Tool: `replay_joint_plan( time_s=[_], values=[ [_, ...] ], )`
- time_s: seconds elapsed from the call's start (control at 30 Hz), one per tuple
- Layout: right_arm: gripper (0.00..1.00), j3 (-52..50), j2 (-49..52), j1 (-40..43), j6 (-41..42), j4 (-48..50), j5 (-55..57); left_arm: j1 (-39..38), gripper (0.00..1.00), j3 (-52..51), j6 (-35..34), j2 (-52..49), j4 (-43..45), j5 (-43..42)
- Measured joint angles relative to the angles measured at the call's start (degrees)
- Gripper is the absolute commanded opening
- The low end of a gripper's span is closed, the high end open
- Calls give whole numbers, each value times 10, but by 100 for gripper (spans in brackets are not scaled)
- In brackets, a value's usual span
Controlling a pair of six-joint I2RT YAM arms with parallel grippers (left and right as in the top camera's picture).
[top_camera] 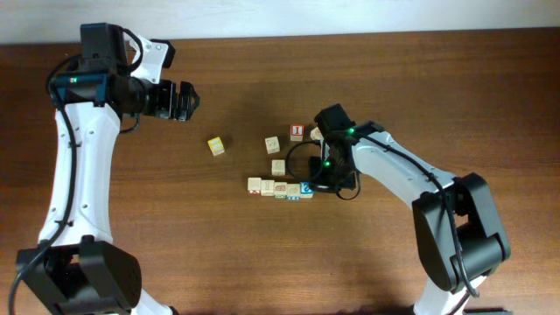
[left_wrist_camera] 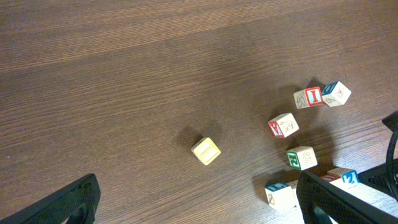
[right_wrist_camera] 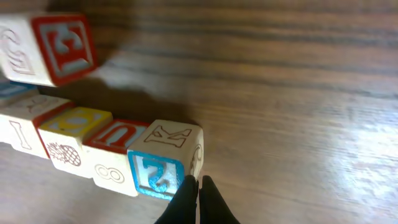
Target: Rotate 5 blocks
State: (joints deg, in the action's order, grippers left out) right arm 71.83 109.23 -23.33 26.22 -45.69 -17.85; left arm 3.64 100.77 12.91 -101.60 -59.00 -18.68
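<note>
**Right fingers closed at the row's end, left fingers wide apart**

The dark brown wood-grain worktop (top_camera: 437, 79) fills the overhead view, its far edge meeting a pale strip. Bare wood lies along the far side, the near side and the far-right corner.

The white-and-black left arm (top_camera: 74, 166) runs up the left side. The right arm (top_camera: 411, 171) reaches in from the near right.

The left fingers (left_wrist_camera: 65, 202) are spread wide and hold nothing. They hang over the far-left worktop, well apart from every cube. They cut off the lower corners of the left wrist view.

The right fingers (right_wrist_camera: 199, 190) are pressed together with nothing between them. Their tips sit at the near corner of the end cube, and whether they touch it cannot be told.

The small cream wooden alphabet blocks (top_camera: 281, 189) lie just right of centre, in a short touching row with loose ones just beyond it.

- The end block (right_wrist_camera: 165, 158) shows "K" on top and a blue-bordered "?"-like mark.
- Its neighbour shows a red "U" and an "8".
- The next has a yellow top and a pineapple drawing.
- A loose block (left_wrist_camera: 302, 157) bears a green "R".

The right wrist hides part of the row from overhead. A red-bordered "E" cube (right_wrist_camera: 59, 46) is blurred and cropped.

The red-bordered "I" cube (top_camera: 297, 132) sits far of the row. The yellow-bordered cube (top_camera: 215, 145) stands alone to the left.
</note>
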Motion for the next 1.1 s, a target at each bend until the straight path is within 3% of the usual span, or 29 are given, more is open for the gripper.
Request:
replay_joint_plan(
  time_s=[0.3,0.43,0.73,1.1],
  values=[
    [4,8,4,-19,20,8,-11,0,99,0,0,0,0,0],
    [5,108,8,-20,6,-47,0,0,99,0,0,0,0,0],
    [4,146,49,-93,52,179,50,0,99,0,0,0,0,0],
    [4,146,123,-150,89,210,49,0,99,0,0,0,0,0]
  ],
)
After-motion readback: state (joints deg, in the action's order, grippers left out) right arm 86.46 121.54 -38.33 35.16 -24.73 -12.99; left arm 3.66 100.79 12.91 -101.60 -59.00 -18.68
